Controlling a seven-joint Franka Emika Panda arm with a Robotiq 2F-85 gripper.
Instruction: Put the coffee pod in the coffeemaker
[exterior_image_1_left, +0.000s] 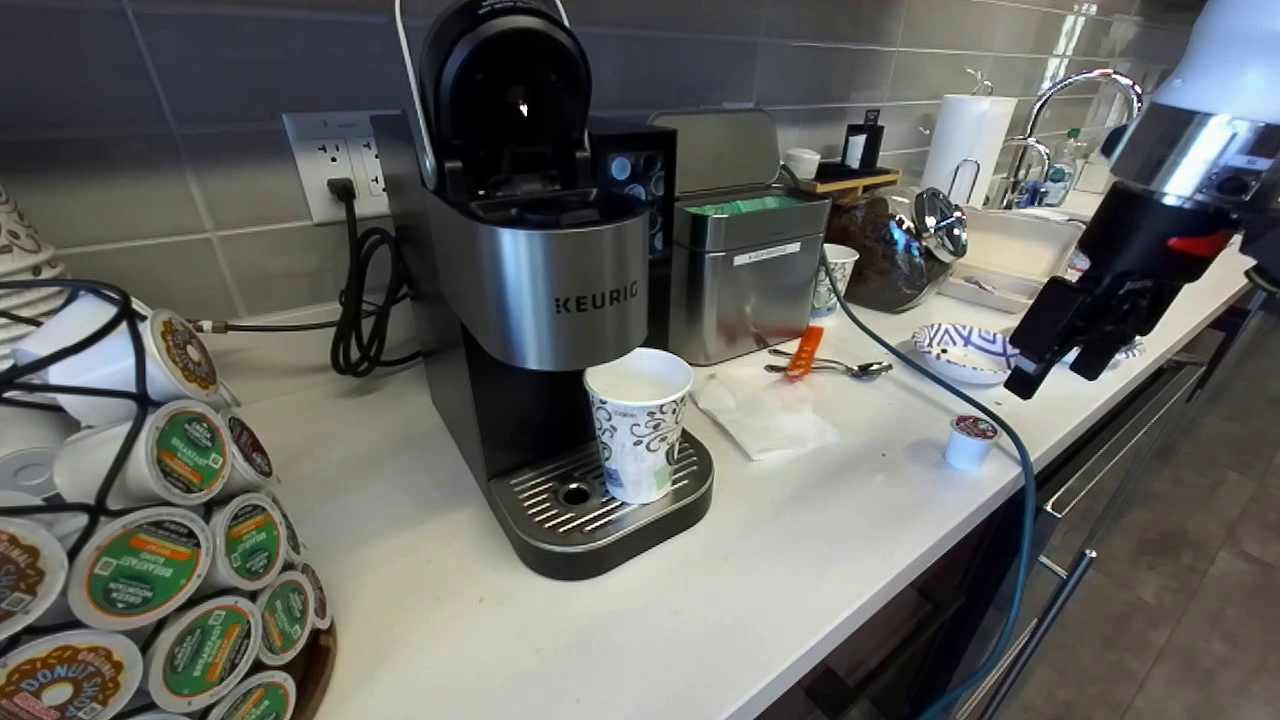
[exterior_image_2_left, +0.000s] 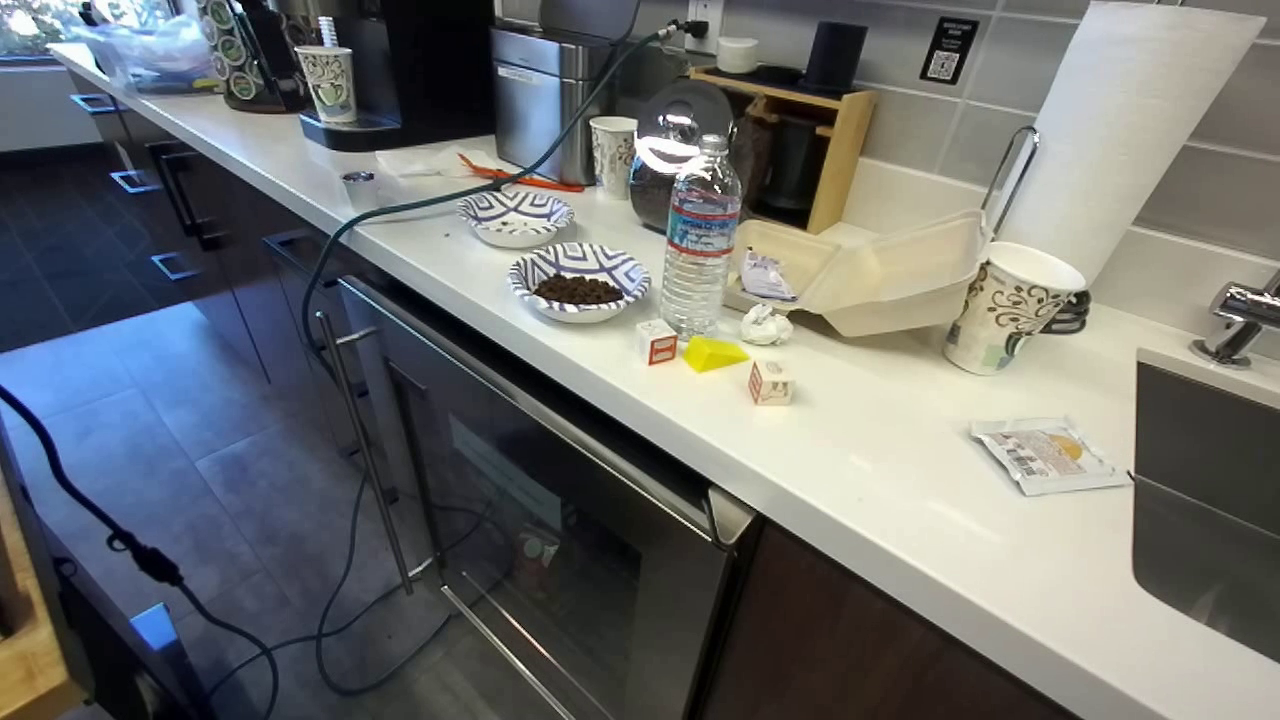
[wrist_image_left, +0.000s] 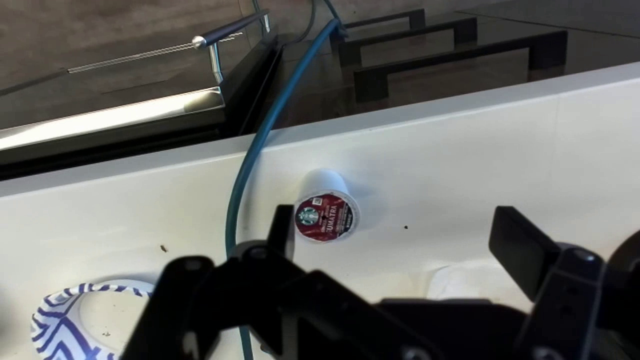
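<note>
The coffee pod, white with a dark red lid, stands upright on the counter near its front edge. It shows in both exterior views (exterior_image_1_left: 970, 443) (exterior_image_2_left: 360, 190) and in the wrist view (wrist_image_left: 326, 217). The coffeemaker (exterior_image_1_left: 545, 290) stands further along the counter with its top lid raised and its pod holder exposed; part of it shows in an exterior view (exterior_image_2_left: 440, 70). My gripper (exterior_image_1_left: 1058, 372) is open and empty above the counter, higher than the pod. In the wrist view my gripper (wrist_image_left: 392, 225) has the pod below it, close to the left finger in the picture.
A blue-green hose (exterior_image_1_left: 1000, 430) runs over the counter edge beside the pod. A paper cup (exterior_image_1_left: 640, 425) stands on the drip tray. A patterned bowl (exterior_image_1_left: 962, 355), a napkin (exterior_image_1_left: 765, 410) and spoons lie nearby. A rack of pods (exterior_image_1_left: 140, 560) stands beside the coffeemaker.
</note>
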